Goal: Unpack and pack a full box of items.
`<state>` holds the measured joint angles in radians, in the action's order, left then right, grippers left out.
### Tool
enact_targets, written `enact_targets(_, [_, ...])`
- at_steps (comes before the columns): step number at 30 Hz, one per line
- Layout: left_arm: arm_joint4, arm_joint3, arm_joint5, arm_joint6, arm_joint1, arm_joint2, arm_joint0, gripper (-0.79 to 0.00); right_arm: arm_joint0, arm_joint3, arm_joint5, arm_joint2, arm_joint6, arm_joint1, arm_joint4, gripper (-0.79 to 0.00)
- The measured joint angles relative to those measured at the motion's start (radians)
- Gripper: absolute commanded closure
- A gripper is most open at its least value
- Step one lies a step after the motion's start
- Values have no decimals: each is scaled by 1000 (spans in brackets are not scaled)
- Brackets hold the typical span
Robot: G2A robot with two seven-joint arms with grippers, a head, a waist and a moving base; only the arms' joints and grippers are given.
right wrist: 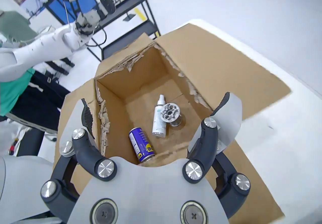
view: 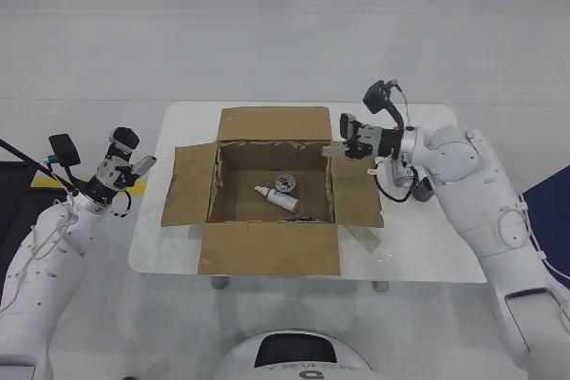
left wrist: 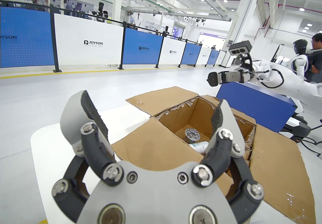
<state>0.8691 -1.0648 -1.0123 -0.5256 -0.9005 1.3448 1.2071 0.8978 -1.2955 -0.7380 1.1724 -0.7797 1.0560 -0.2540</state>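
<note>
An open cardboard box (view: pixel 271 123) stands mid-table with all its flaps folded out. On its floor lie a white spray bottle (view: pixel 277 198) and a metal spool (view: pixel 285 180). The right wrist view shows the bottle (right wrist: pixel 159 119), the spool (right wrist: pixel 171 113) and a blue spray can (right wrist: pixel 141 144) against the box wall. My right gripper (view: pixel 334 149) hovers open and empty over the box's right edge. My left gripper (view: pixel 138 163) hangs open and empty off the table's left side, facing the box (left wrist: pixel 151 149).
The white table (view: pixel 171 256) has bare strips left and right of the flaps. A small dark cylinder (view: pixel 423 187) stands on the table under my right forearm. A blue cabinet (left wrist: pixel 256 106) sits beyond the table's right side.
</note>
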Motion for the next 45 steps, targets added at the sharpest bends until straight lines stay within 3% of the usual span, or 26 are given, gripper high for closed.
enact_targets(6, [0, 0, 0, 0, 0, 0, 0, -785, 138, -22, 47, 208, 35, -47, 23, -785])
enact_targets(9, [0, 0, 0, 0, 0, 0, 0, -785, 164, 3, 94, 260, 51, -57, 22, -785])
enact_targets(13, [0, 0, 0, 0, 0, 0, 0, -785, 167, 20, 112, 255, -20, -60, 85, -785])
enact_targets(21, [0, 0, 0, 0, 0, 0, 0, -785, 164, 18, 130, 257, -1, -60, 62, -785])
enact_targets(25, [0, 0, 0, 0, 0, 0, 0, -785, 151, -17, 338, 209, 111, -56, -158, -785])
enact_targets(29, [0, 0, 0, 0, 0, 0, 0, -785, 92, 70, 500, 199, 21, -59, -299, -785])
enact_targets(33, [0, 0, 0, 0, 0, 0, 0, -785, -16, 173, 655, 102, -68, -44, -465, -785])
enact_targets(45, [0, 0, 0, 0, 0, 0, 0, -785, -271, 545, 672, -190, -75, 62, -585, -785])
